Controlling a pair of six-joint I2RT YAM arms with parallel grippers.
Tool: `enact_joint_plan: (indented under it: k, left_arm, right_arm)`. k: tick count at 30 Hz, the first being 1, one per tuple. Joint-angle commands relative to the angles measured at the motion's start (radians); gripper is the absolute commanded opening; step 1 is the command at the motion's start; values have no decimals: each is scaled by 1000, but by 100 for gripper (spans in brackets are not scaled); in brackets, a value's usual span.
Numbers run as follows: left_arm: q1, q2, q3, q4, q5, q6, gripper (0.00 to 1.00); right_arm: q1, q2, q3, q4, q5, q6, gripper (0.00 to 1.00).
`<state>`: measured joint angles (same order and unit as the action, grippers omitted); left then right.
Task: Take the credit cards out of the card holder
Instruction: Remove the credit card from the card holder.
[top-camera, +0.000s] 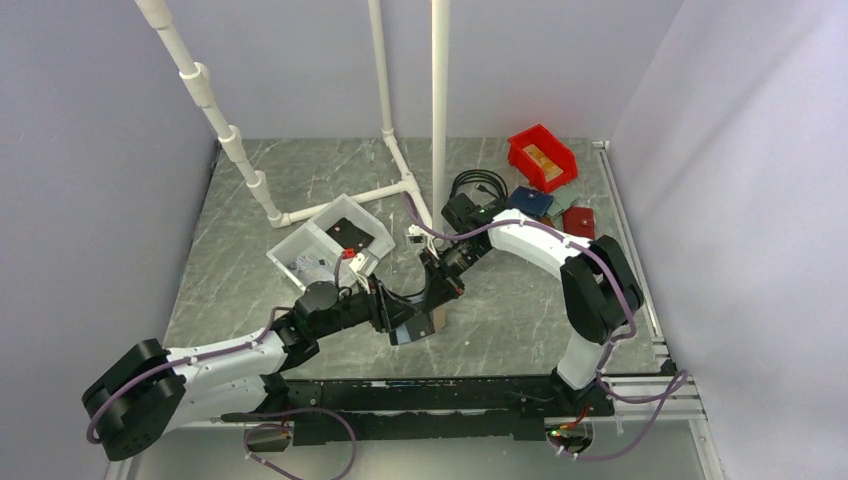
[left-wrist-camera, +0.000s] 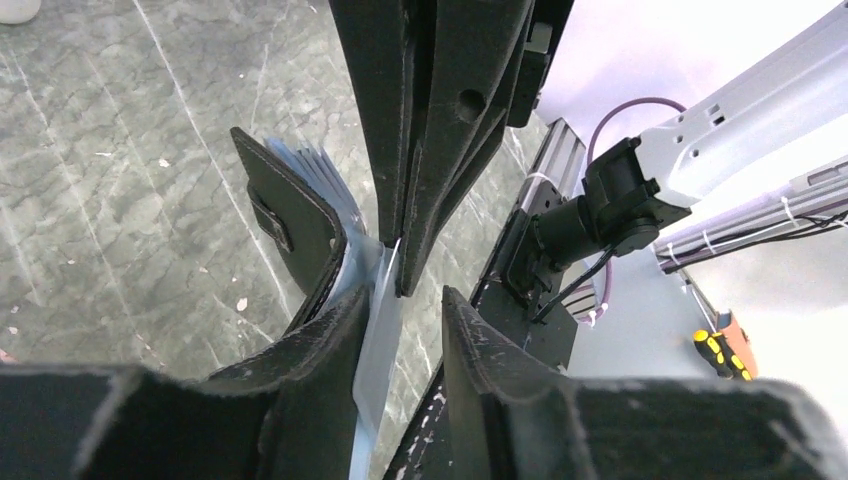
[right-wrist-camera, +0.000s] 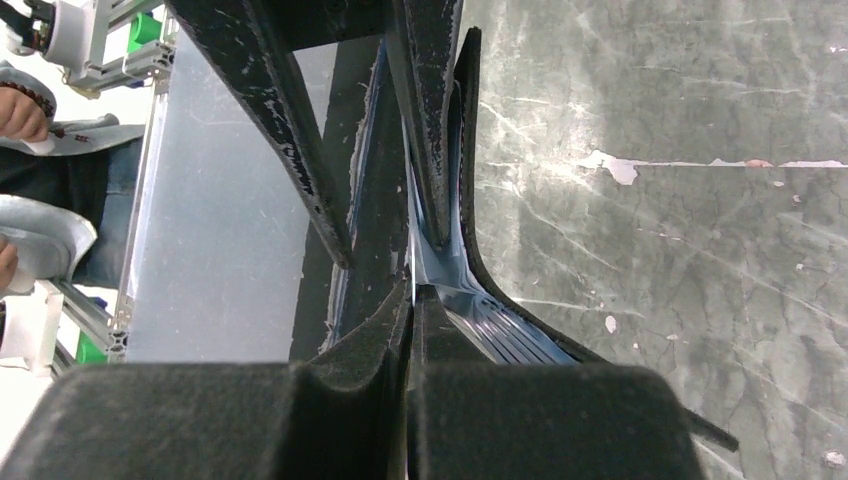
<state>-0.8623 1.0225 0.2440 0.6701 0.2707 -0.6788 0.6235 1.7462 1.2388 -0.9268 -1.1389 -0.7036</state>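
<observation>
The black card holder (top-camera: 418, 328) stands on edge, spread open, between both grippers. In the left wrist view its black panel (left-wrist-camera: 290, 220) and pale blue clear sleeves (left-wrist-camera: 320, 175) fan out left of my fingers. A thin pale greyish card (left-wrist-camera: 375, 340) lies between the left gripper's (left-wrist-camera: 405, 295) jaws, against the left finger, with a gap to the other finger. My right gripper (right-wrist-camera: 412, 295) comes from above (top-camera: 437, 290) and is shut on that card's edge. The holder's panel (right-wrist-camera: 468, 180) curves to the right of it. A gold-tan card shows in the red bin.
A white bin (top-camera: 300, 245) with small items stands behind the left arm. A red bin (top-camera: 540, 155), a dark blue wallet (top-camera: 530, 200) and a red-brown wallet (top-camera: 578, 220) lie at the back right. White pipes (top-camera: 400, 170) rise at the back. A black rail (top-camera: 450, 395) runs along the near edge.
</observation>
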Motion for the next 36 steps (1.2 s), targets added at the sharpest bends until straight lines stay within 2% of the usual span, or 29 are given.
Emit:
enact_joint_plan:
  k: [1, 7, 11, 21, 26, 32, 36]
  left_arm:
    - [6, -22, -21, 73, 1, -29, 40]
    - [5, -5, -29, 80, 27, -46, 46]
    - [6, -12, -48, 87, 16, -64, 55]
    - [5, -67, -90, 68, -1, -72, 57]
    - [6, -92, -111, 38, -34, -116, 66]
    - [5, -81, -123, 76, -17, -129, 67]
    - [6, -61, -123, 100, -6, -131, 63]
  right_arm:
    - [5, 5, 27, -9, -37, -22, 0]
    - [5, 31, 30, -10, -29, -23, 0]
    - [5, 41, 28, -7, -21, -23, 0]
    - [5, 77, 37, -26, -19, -43, 0]
    - [5, 89, 39, -23, -17, -43, 0]
    - [5, 100, 41, -24, -15, -41, 0]
    - [5, 107, 45, -27, -15, -43, 0]
